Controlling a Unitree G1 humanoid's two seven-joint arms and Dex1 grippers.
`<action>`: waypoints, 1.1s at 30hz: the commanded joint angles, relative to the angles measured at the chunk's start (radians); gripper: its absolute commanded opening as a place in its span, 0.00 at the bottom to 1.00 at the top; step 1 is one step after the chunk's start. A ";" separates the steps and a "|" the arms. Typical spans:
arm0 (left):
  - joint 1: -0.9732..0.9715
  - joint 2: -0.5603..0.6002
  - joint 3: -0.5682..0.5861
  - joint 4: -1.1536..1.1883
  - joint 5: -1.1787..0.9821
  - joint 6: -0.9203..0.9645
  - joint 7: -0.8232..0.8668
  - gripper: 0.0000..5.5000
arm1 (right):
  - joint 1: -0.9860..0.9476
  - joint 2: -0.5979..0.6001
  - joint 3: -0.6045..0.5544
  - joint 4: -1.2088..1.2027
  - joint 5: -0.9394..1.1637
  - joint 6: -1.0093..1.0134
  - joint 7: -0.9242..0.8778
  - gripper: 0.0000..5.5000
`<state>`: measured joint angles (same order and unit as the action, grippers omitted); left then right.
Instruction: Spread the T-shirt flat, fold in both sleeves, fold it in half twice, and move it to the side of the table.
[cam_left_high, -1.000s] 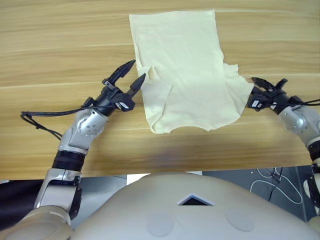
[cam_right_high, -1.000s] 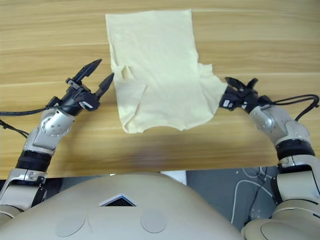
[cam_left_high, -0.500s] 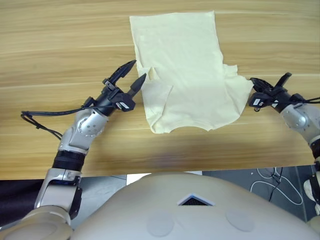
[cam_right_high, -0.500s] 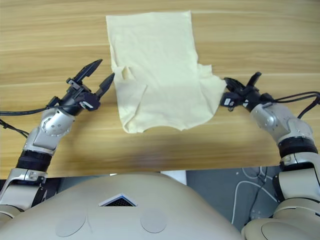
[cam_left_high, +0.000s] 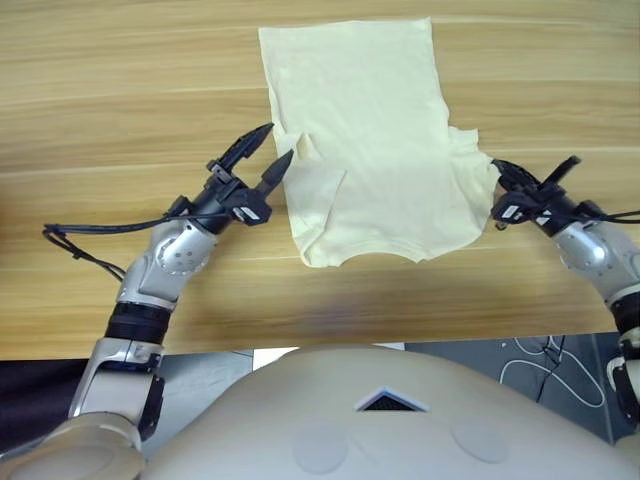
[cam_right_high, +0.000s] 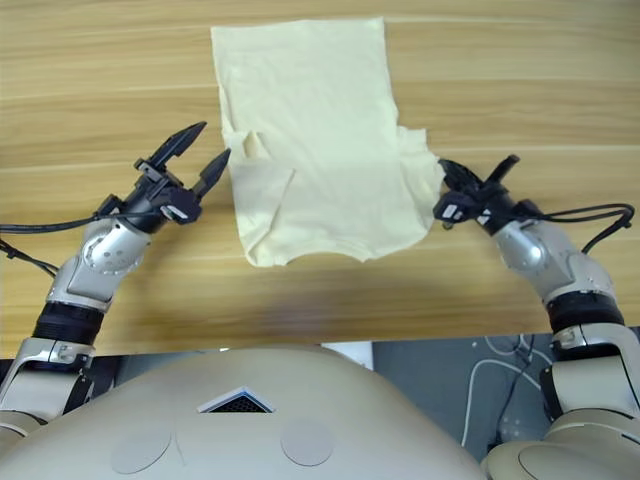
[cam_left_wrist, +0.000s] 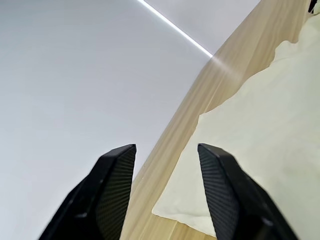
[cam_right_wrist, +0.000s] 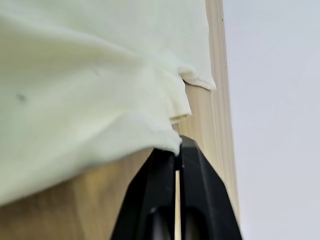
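A pale yellow T-shirt (cam_left_high: 370, 140) lies on the wooden table (cam_left_high: 120, 90), collar towards me and hem at the far side. Its left sleeve (cam_left_high: 312, 190) is folded in over the body. Just left of that sleeve, my left gripper (cam_left_high: 278, 140) stands open with nothing between its fingers (cam_left_wrist: 220, 195). The right sleeve (cam_left_high: 478, 175) sticks out a little. My right gripper (cam_right_high: 443, 166) is at the sleeve's outer edge, and in the right wrist view its fingers (cam_right_wrist: 195, 185) are pressed together with the cloth edge (cam_right_wrist: 167, 140) at their tips.
A black cable (cam_left_high: 90, 228) from my left arm loops above the table at the left. The table's front edge (cam_left_high: 300, 345) runs close below the shirt's collar. Bare wood stretches to both sides of the shirt.
My right gripper has turned and edged in towards the right sleeve, nudging its edge slightly inward. The left arm and the rest of the shirt have not moved.
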<state>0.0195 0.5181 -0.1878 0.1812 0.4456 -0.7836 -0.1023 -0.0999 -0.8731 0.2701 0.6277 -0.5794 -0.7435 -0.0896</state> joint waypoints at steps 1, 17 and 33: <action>0.001 -0.001 -0.016 0.015 0.015 0.000 -0.009 0.42 | 0.002 0.024 -0.034 -0.057 0.016 0.011 -0.008 0.00; -0.024 -0.015 -0.036 0.067 0.020 -0.010 0.007 0.42 | 0.003 0.076 -0.046 -0.231 0.009 0.023 0.054 0.00; -0.040 -0.031 -0.042 0.099 0.027 -0.021 0.012 0.42 | -0.022 0.132 0.035 -0.196 -0.044 0.017 0.127 0.00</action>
<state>-0.0037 0.4864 -0.2256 0.2719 0.4671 -0.8045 -0.0906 -0.1017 -0.7541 0.2908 0.4339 -0.6186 -0.7203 0.0171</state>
